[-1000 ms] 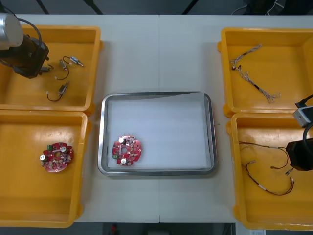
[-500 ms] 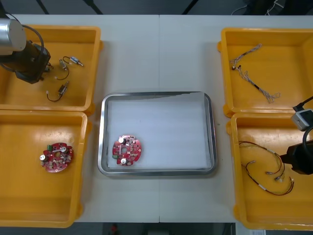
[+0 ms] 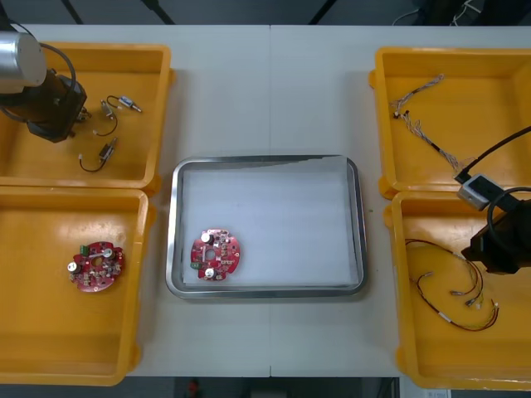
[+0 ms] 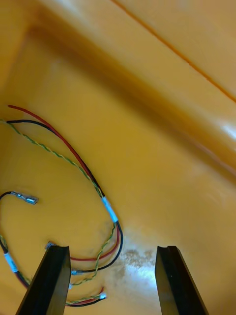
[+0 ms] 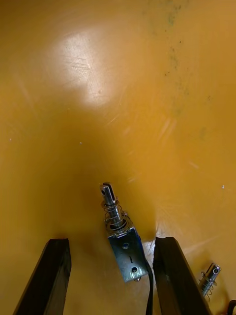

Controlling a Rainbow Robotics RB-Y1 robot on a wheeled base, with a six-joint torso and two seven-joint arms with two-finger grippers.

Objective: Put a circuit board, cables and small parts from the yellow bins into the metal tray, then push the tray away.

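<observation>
Straddling a small silvery metal part [image 5: 120, 236] in the far-left yellow plastic bin [image 3: 50, 166], left gripper [image 5: 112, 240] spread wide — set to pinch it. Right gripper [image 4: 112, 247], likewise spread, hovers over thin red-and-black cables [image 4: 109, 209]; round red circuit board [image 3: 216, 255] sits in shiny metal tray [image 3: 265, 292].

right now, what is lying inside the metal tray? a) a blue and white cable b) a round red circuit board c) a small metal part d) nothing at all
b: one round red circuit board lies flat on the white inside of the metal tray, near the tray's left corner on the robot's side, and nothing else lies in there with it.
</observation>
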